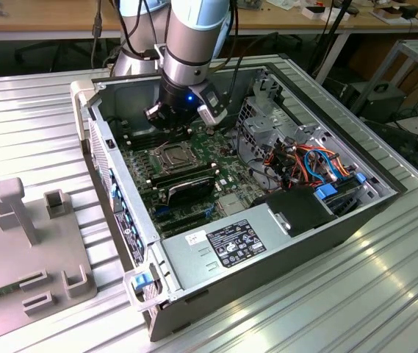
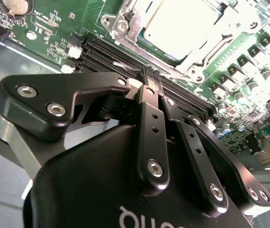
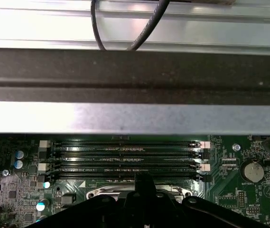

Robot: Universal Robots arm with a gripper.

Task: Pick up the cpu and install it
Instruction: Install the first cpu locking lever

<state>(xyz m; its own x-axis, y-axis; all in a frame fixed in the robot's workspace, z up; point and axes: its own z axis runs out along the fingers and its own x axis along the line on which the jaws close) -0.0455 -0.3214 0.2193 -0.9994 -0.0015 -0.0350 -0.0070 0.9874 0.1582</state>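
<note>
The cpu lies flat in its socket on the green motherboard, its plain silver face up inside the metal frame. My gripper hangs just above the board beside the socket, over the black memory slots. Its two black fingers are pressed together and shut, with nothing between them. In the exterior view the gripper is inside the open computer case, just behind the socket. In the first wrist view the fingertips sit between the memory slots and the socket frame.
The case's metal wall rises close behind the memory slots. A black block sits in front of the socket, then the power supply. Coloured cables fill the exterior view's right. A grey fixture stands on the ribbed table.
</note>
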